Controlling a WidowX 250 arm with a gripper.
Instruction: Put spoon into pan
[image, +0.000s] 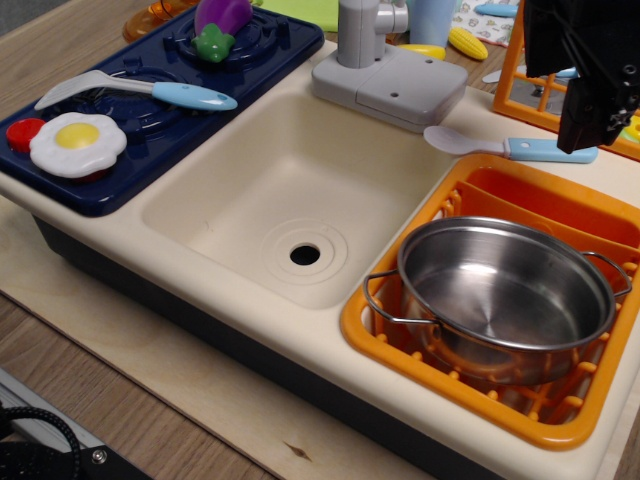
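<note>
The spoon (470, 143) lies flat on the cream counter behind the orange rack, its pale lavender bowl to the left and its light-blue handle to the right. The shiny steel pan (505, 290) with two wire loop handles sits in the orange dish rack (372, 335), in front of the spoon. It is empty. My black gripper (583, 140) hangs at the top right, its tip just over the right end of the spoon handle. I cannot tell how its jaws stand, or whether it touches the spoon.
The cream sink basin (250, 200) lies left of the rack, with the grey faucet (370, 35) behind it. On the blue stove (150, 150) are a longer grey-headed utensil (130, 88), a fried egg (77, 143) and a purple eggplant (220, 22). An orange frame (512, 80) stands behind the gripper.
</note>
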